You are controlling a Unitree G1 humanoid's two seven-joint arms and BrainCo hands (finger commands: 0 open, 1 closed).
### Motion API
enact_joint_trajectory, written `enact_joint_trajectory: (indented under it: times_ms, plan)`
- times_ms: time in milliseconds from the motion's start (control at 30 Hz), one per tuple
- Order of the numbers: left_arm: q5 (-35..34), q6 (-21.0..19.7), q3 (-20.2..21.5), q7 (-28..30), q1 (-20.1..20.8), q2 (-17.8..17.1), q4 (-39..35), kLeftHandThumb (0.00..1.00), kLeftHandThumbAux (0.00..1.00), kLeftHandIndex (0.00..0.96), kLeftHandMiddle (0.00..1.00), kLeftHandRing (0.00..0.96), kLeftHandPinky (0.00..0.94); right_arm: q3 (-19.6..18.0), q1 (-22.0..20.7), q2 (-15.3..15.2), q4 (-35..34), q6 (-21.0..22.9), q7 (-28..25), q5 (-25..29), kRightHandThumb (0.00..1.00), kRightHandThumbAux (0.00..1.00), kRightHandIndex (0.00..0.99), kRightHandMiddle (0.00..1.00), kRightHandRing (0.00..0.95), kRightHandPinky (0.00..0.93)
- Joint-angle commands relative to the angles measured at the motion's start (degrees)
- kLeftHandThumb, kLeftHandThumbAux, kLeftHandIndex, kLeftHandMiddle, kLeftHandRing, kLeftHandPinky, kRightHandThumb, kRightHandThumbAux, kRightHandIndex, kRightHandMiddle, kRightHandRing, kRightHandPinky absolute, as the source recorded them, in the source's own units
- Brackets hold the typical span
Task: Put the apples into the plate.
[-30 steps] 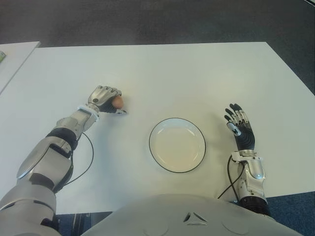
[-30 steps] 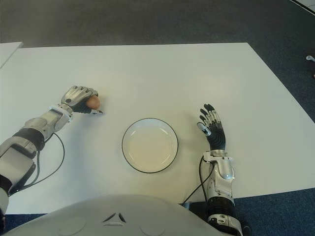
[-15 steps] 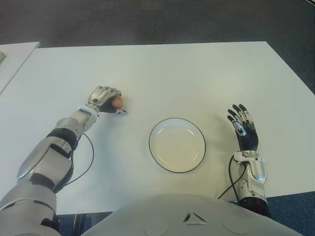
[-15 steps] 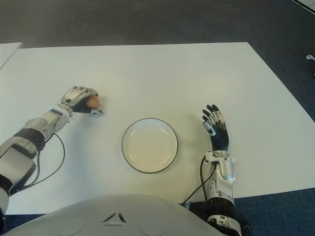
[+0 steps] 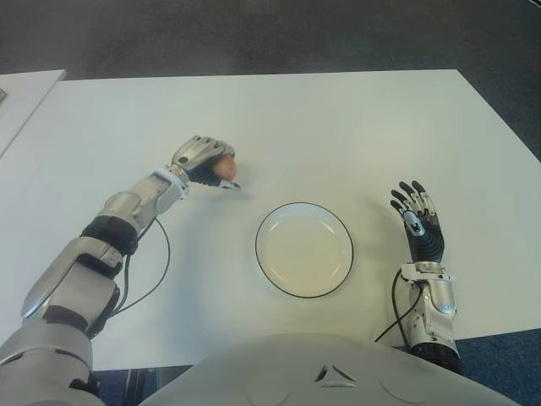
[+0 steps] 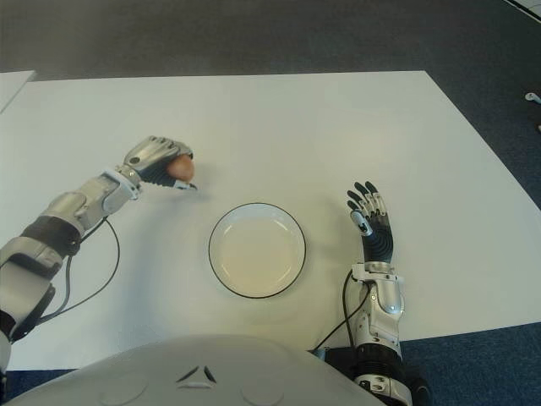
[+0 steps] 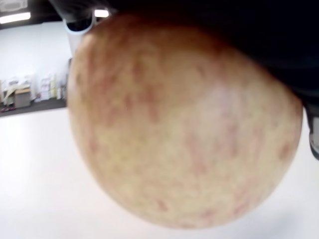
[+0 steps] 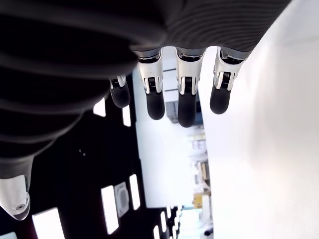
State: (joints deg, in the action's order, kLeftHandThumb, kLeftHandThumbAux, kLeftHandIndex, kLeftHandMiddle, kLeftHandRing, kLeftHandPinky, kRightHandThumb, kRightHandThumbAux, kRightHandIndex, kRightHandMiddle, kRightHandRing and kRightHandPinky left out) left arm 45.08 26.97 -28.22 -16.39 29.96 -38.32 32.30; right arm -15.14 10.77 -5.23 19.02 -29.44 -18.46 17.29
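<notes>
My left hand (image 5: 207,162) is curled around a reddish-yellow apple (image 5: 224,168), held over the white table (image 5: 321,127) to the upper left of the plate. The apple (image 7: 179,129) fills the left wrist view, wrapped by dark fingers. The white plate (image 5: 304,249) with a dark rim lies in the middle, near my body, with nothing in it. My right hand (image 5: 418,222) shows to the right of the plate, fingers spread and holding nothing; its fingers (image 8: 184,99) point straight out in the right wrist view.
A second white table (image 5: 21,97) edges in at the far left. Dark carpet (image 5: 270,34) lies beyond the table's far edge. A black cable (image 5: 148,271) loops beside my left forearm.
My left hand has carried the apple to the right and slightly away from me, closer to the plate. The right hand has stayed in place.
</notes>
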Motion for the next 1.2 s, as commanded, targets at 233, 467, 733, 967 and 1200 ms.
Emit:
enact_joint_trajectory:
  times_ms: [233, 467, 733, 967, 1200]
  plan:
    - [-1.33, -4.85, 7.38, 8.23, -2.08, -0.21, -19.07, 0.750, 0.694, 0.444, 0.846, 0.801, 0.613, 1.25, 2.26, 2.06, 3.66, 3.73, 0.56, -0.02, 0.189, 0.522, 0.092, 0.155, 0.164, 0.185]
    - [1.00, -6.18, 8.22, 9.46, -2.07, 0.21, -23.48, 0.751, 0.693, 0.444, 0.838, 0.813, 0.703, 1.73, 2.81, 2.11, 3.82, 3.71, 0.46, -0.36, 0.194, 0.522, 0.095, 0.153, 0.158, 0.171]
    - [3.27, -7.91, 8.27, 11.96, -3.29, 0.50, -28.04, 0.751, 0.692, 0.444, 0.825, 0.815, 0.714, 2.16, 3.68, 2.23, 3.79, 3.42, 0.38, -0.75, 0.180, 0.521, 0.085, 0.125, 0.124, 0.137]
    - [6.40, -11.31, 3.86, 15.25, -9.15, 6.62, -39.39, 0.750, 0.692, 0.445, 0.819, 0.816, 0.770, 2.58, 4.11, 2.47, 3.38, 3.50, 0.14, -0.60, 0.186, 0.522, 0.078, 0.129, 0.126, 0.140]
    - [4.88, -11.59, -1.36, 24.20, -14.57, 11.02, -49.37, 0.752, 0.692, 0.445, 0.832, 0.834, 0.819, 3.62, 4.69, 3.36, 1.90, 3.81, 2.18, -2.30, 0.192, 0.516, 0.075, 0.136, 0.135, 0.154]
